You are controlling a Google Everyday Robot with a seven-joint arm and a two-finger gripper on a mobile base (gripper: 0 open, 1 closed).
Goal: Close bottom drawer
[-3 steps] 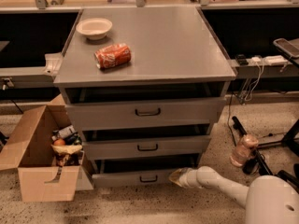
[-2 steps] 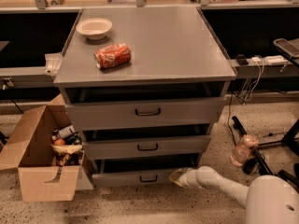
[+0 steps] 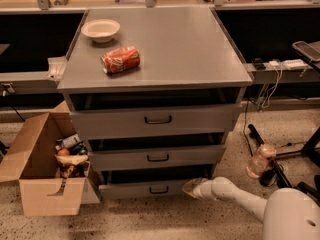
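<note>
The bottom drawer (image 3: 145, 189) is the lowest of three in the grey cabinet (image 3: 160, 49). It stands pulled out a little, with a dark gap above its grey front and a small dark bar handle (image 3: 159, 189) in the middle. My gripper (image 3: 190, 187) comes in from the lower right on a white arm (image 3: 235, 196) and sits at the right end of the bottom drawer's front, touching or nearly touching it. The middle drawer (image 3: 158, 157) and top drawer (image 3: 158, 120) are also slightly out.
A white bowl (image 3: 100, 30) and a red can (image 3: 120, 59) lie on the cabinet top. An open cardboard box (image 3: 47, 171) with items stands on the floor to the left. A plastic bottle (image 3: 260, 160) and black stand legs (image 3: 280, 154) are to the right.
</note>
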